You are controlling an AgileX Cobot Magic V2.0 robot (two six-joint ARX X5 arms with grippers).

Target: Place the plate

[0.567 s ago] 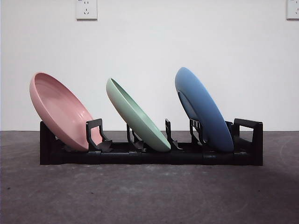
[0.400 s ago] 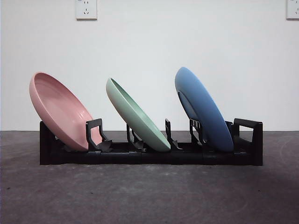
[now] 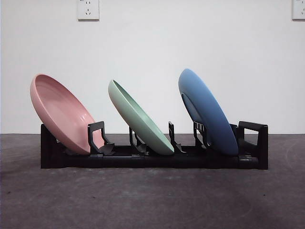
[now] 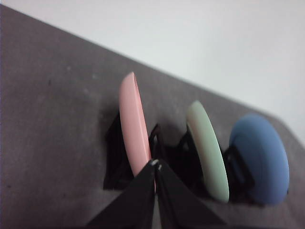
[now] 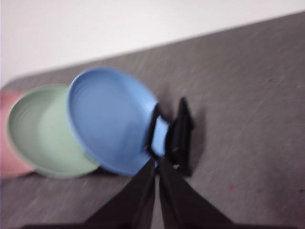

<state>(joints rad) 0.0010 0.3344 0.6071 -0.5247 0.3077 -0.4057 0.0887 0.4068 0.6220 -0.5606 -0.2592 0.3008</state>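
A black plate rack [image 3: 152,160] stands on the dark table and holds three tilted plates: a pink plate [image 3: 62,114] on the left, a green plate [image 3: 139,118] in the middle, a blue plate [image 3: 207,112] on the right. No gripper shows in the front view. In the left wrist view my left gripper [image 4: 155,164] is shut and empty, held above and apart from the pink plate [image 4: 134,126]. In the right wrist view my right gripper [image 5: 156,164] is shut and empty, above and apart from the blue plate [image 5: 109,119].
The rack's end handle [image 3: 253,138] stands up at the far right. A white wall with two sockets [image 3: 88,9] rises behind the table. Bare dark table [image 3: 152,200] lies in front of the rack.
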